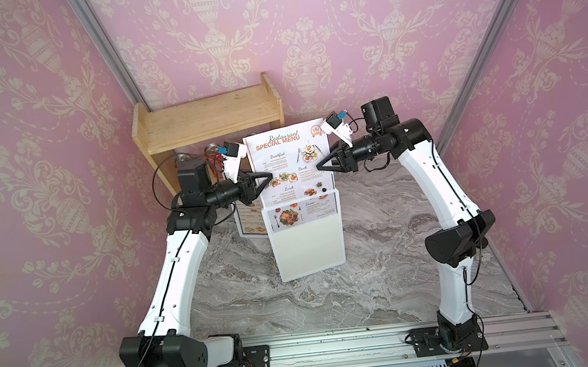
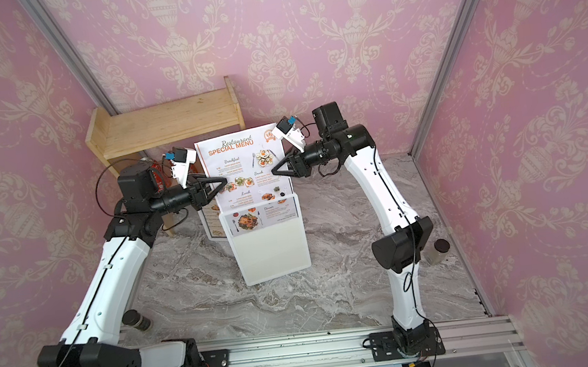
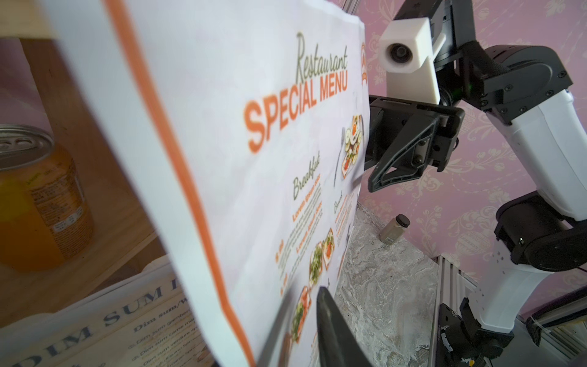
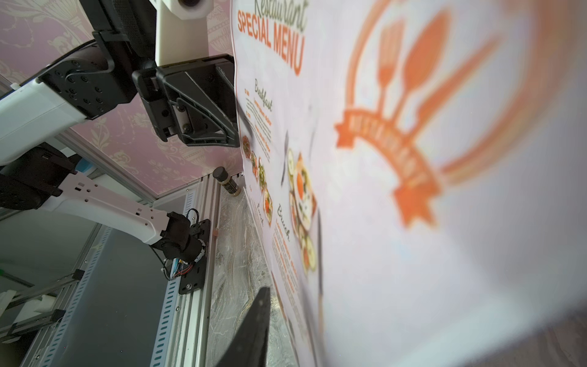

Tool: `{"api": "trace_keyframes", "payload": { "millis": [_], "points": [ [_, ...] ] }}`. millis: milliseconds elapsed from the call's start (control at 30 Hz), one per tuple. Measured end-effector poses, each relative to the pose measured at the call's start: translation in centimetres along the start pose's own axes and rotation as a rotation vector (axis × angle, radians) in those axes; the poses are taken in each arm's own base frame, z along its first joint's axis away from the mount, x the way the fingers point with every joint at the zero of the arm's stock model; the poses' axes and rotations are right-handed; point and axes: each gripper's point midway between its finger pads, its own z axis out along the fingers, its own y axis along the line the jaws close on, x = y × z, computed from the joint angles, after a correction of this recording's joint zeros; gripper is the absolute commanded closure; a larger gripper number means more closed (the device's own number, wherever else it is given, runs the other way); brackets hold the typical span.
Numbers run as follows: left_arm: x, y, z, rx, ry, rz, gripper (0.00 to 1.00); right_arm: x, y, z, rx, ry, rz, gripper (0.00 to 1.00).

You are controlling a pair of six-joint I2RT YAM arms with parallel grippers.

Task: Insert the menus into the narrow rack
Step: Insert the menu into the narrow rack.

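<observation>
SPECIAL MENU sheet (image 1: 288,162) stands bottom-end in the white rack (image 1: 310,249), left gripper (image 1: 269,176) narrowly parted astride one edge, right gripper (image 1: 320,166) at the opposite edge, gap can't tell; DIM SUM menu (image 3: 111,321) lies beside rack.

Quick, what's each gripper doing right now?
Left gripper: at one side edge of the special menu; clamped or open cannot be told.
Right gripper: at the opposite edge; likewise cannot be told.
</observation>
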Motion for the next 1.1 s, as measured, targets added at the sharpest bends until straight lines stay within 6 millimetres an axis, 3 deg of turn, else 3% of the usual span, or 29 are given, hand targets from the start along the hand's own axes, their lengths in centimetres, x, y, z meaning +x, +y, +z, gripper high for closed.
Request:
{"api": "trace_keyframes", "payload": {
  "millis": [100,233,367,500,700,1100],
  "points": [
    [-0.6,-0.3,-0.1,0.008,-0.008,0.018,0.86,-0.9,0.4,-0.5,0.007,-0.018,-0.028,0.68],
    [-0.6,-0.4,-0.1,0.013,-0.008,0.020,0.89,-1.0,0.5,-0.6,0.009,-0.020,-0.031,0.69],
    [-0.5,-0.4,-0.1,0.015,-0.007,0.019,0.92,-1.0,0.5,-0.6,0.008,-0.018,-0.027,0.87],
    [-0.2,-0.3,-0.1,0.015,-0.002,0.013,0.95,-0.9,0.5,-0.6,0.007,-0.015,-0.024,0.95],
    [0.4,-0.4,-0.1,0.016,0.005,0.004,0.96,0.1,0.0,0.0,0.001,0.002,0.002,1.00],
    [1.9,-0.6,-0.1,0.033,0.024,-0.023,0.96,1.8,-0.6,0.8,-0.009,0.031,0.046,1.00]
  ]
}}
